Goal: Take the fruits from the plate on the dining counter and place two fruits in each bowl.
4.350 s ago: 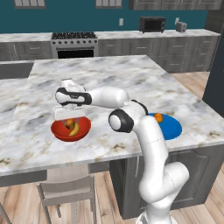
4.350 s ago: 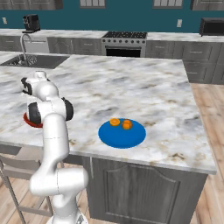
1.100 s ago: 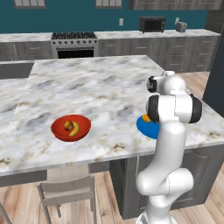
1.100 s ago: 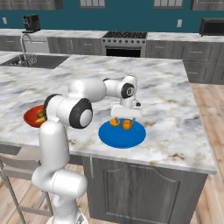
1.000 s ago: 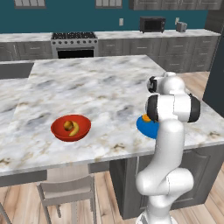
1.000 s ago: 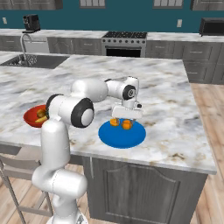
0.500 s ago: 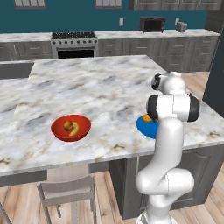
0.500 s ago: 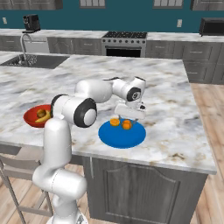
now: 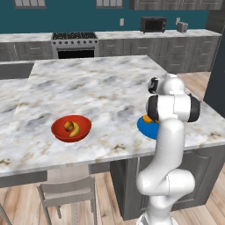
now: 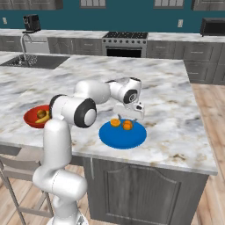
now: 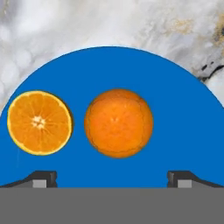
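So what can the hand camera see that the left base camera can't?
The hand view shows that one fruit is a cut orange half with its segments showing, beside a whole orange, and that the fingers are spread wide above the plate. The left base view shows the red bowl holding a banana and a brownish fruit, plus the arm and stove. Both show the blue plate on the marble counter.

2 oranges point(image 11: 118, 123) on 1 blue plate point(image 10: 122, 137), 2 fruits in 1 red bowl point(image 9: 71, 128)
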